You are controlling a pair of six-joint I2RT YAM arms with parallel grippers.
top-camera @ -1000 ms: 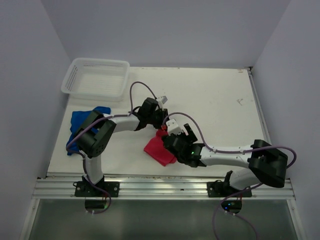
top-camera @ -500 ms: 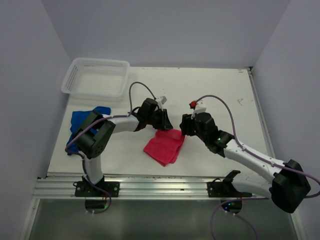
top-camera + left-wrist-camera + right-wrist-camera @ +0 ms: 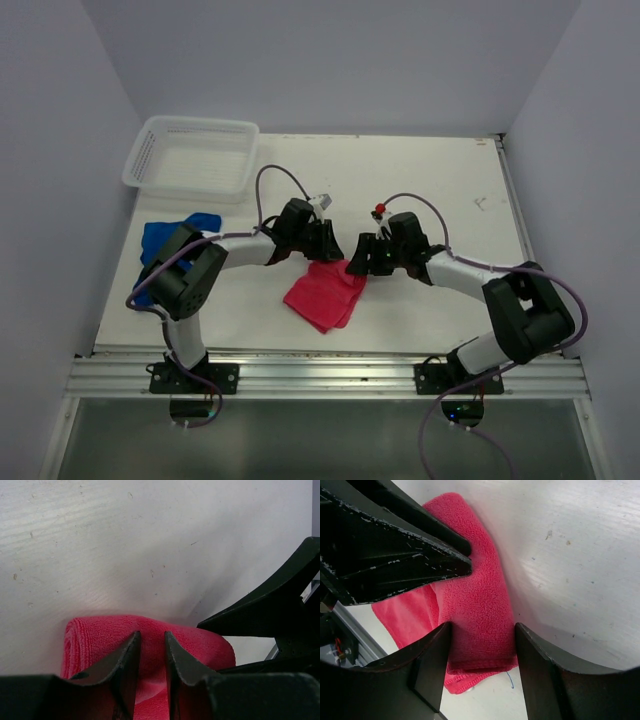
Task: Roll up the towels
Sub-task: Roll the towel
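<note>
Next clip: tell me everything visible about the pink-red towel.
The pink-red towel is soft terry-like cloth, lying on the white table. Its far edge is rolled into a thick tube; the rest lies flat toward the near edge. The left tool pinches the roll, and the right tool is part open around it alongside.

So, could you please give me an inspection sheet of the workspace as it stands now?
Surface: white table, faint scuffs and specks.
Job's things: pink towel at centre front, far edge rolled; blue towel crumpled at the left edge, partly behind the left arm.
Clutter: white mesh basket at the far left corner.
Grippers: left hand pinches a fold of the pink towel; right hand is part open across its rolled edge.
Cables: purple cables loop above both wrists, off the towel.
Surroundings: plain walls on three sides; metal rail at the front.
</note>
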